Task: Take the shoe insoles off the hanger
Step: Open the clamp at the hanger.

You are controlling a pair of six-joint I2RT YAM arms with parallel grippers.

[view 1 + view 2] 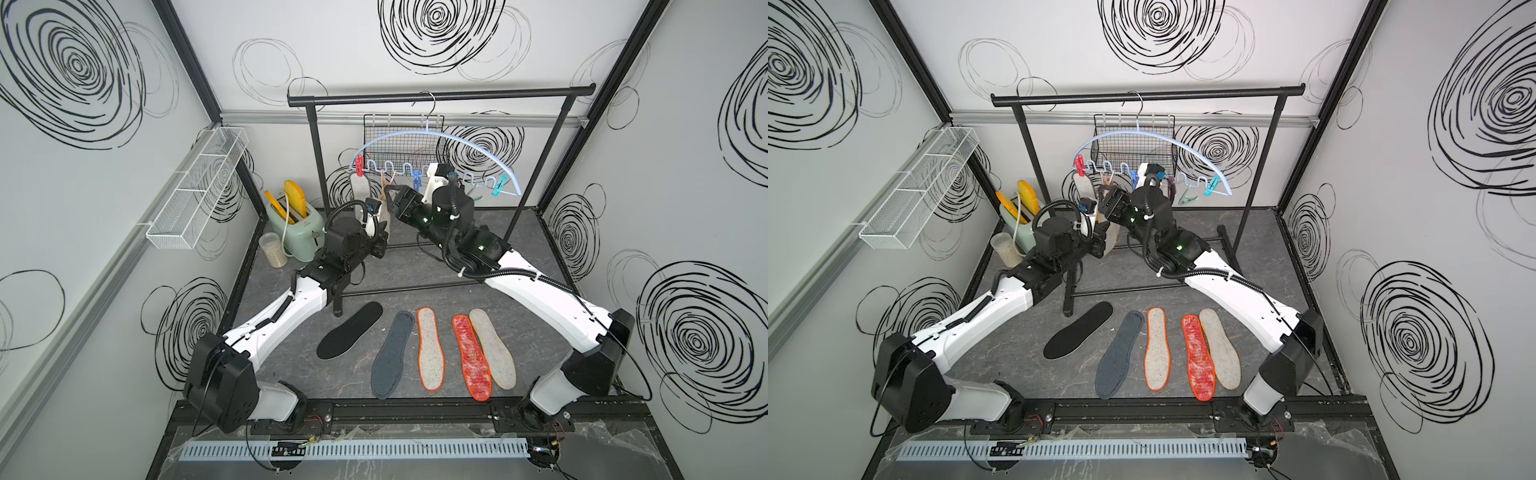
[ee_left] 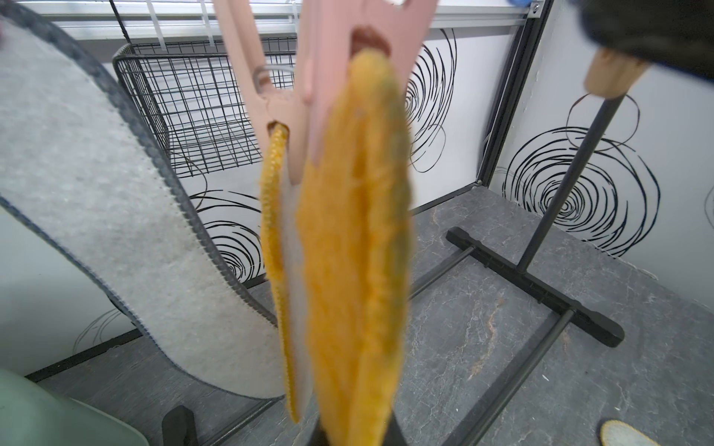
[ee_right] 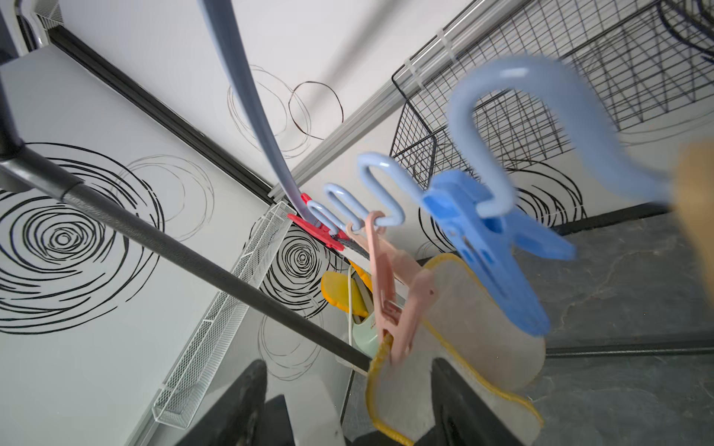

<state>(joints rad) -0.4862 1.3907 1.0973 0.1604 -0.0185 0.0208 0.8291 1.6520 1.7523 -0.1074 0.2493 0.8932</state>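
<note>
The pale blue hanger (image 1: 424,129) (image 1: 1136,131) hangs from the black rail. An orange-yellow insole (image 2: 355,251) (image 3: 463,328) hangs from a pink peg (image 2: 320,77) (image 3: 390,305). My left gripper (image 2: 355,436) (image 1: 383,222) is shut on its lower end. My right gripper (image 3: 353,401) (image 1: 390,193) is open and moving, still short of the pink peg's tip and the insole's top edge. A grey insole with a dark edge (image 2: 96,185) (image 1: 359,187) hangs beside it under a red peg (image 3: 317,228). Several insoles lie on the table: black (image 1: 351,330), grey-blue (image 1: 392,353), white orange-edged (image 1: 430,349), red (image 1: 471,357), beige (image 1: 492,349).
The black garment rail (image 1: 440,96) spans the back, its feet on the table. A black wire basket (image 1: 399,141) hangs behind the hanger. A mint toaster (image 1: 297,226) and a jar (image 1: 272,249) stand at the back left. A white wire shelf (image 1: 199,187) is on the left wall.
</note>
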